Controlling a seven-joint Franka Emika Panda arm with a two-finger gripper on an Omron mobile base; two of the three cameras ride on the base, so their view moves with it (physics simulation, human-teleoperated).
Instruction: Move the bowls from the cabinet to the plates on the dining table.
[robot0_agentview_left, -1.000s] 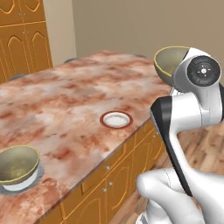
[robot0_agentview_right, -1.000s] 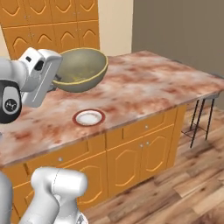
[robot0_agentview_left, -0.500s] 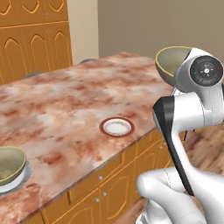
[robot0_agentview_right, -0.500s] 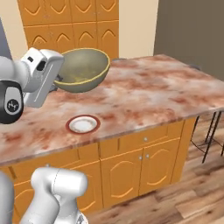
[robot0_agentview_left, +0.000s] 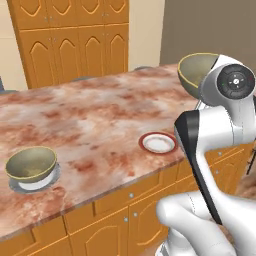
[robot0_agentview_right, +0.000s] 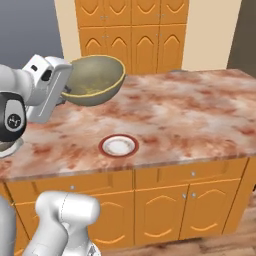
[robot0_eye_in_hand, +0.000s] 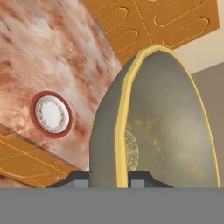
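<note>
My gripper (robot0_eye_in_hand: 109, 178) is shut on the rim of an olive-bronze bowl (robot0_eye_in_hand: 166, 127), one fingertip on each side of the yellowish edge. The arm holds that bowl (robot0_agentview_right: 95, 80) in the air above the dining table (robot0_agentview_right: 200, 115), up and to the left of the red-rimmed plate (robot0_agentview_right: 119, 146). In the left base view the held bowl (robot0_agentview_left: 192, 75) hangs above and to the right of that plate (robot0_agentview_left: 158, 143). A second bowl (robot0_agentview_left: 31, 164) sits on the grey-rimmed plate (robot0_agentview_left: 49, 179) near the table's front left. The cabinet is in view.
Tall orange cupboards (robot0_agentview_left: 75, 40) stand against the wall behind the table. Orange doors (robot0_agentview_right: 165, 210) with small knobs run below the stone top. The red-rimmed plate lies close to the table's front edge, with bare stone (robot0_agentview_left: 90, 120) around it.
Both base views have shifted, so the base has moved along the table. The red-rimmed plate now lies nearer the arm. The bowl stays in the gripper as before.
</note>
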